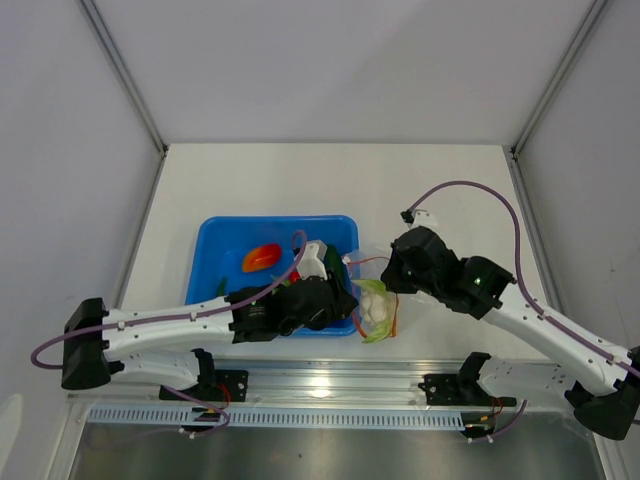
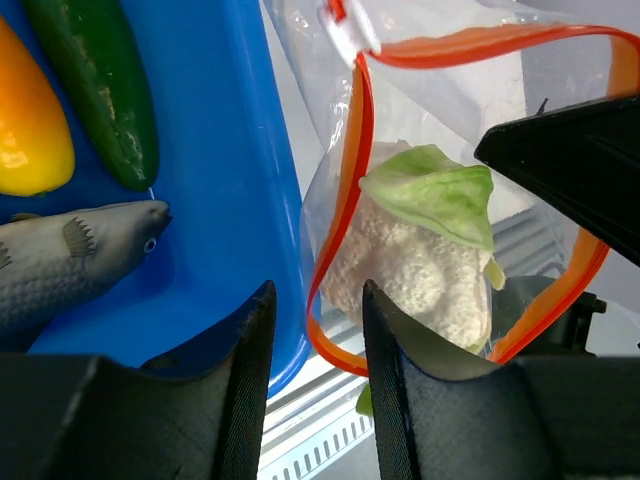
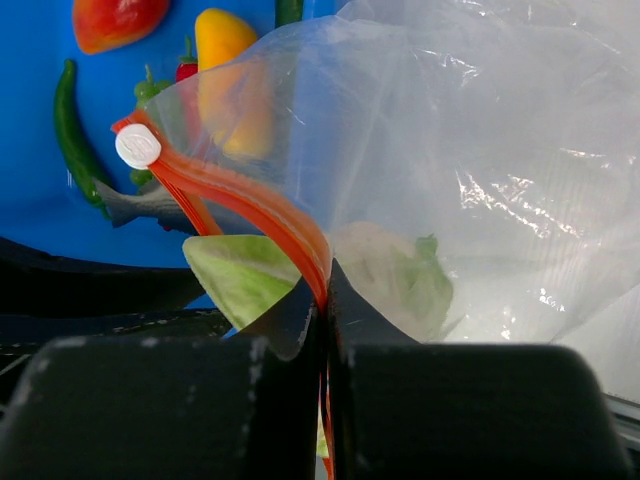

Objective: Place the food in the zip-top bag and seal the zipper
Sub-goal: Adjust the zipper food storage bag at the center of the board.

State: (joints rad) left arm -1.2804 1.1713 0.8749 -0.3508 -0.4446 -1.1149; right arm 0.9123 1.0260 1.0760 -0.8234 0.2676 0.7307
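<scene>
The clear zip-top bag (image 1: 376, 312) hangs at the blue tray's right edge, with the white cauliflower (image 2: 410, 270) and its green leaf inside. My right gripper (image 3: 325, 300) is shut on the red-orange zipper (image 3: 250, 205) away from its white slider (image 3: 138, 146); it also shows in the top view (image 1: 392, 285). My left gripper (image 2: 315, 315) is open, and the lower loop of the zipper (image 2: 330, 345) lies loosely between its fingers. The tomato (image 1: 262, 257), mango (image 2: 25, 130), grey fish (image 2: 70, 260) and a long dark green vegetable (image 2: 100, 90) lie in the tray.
The blue tray (image 1: 215, 240) sits left of the table's middle near the front edge, with my left arm lying over its front part. The metal rail (image 1: 320, 385) runs along the front. Grey walls stand at both sides and the back.
</scene>
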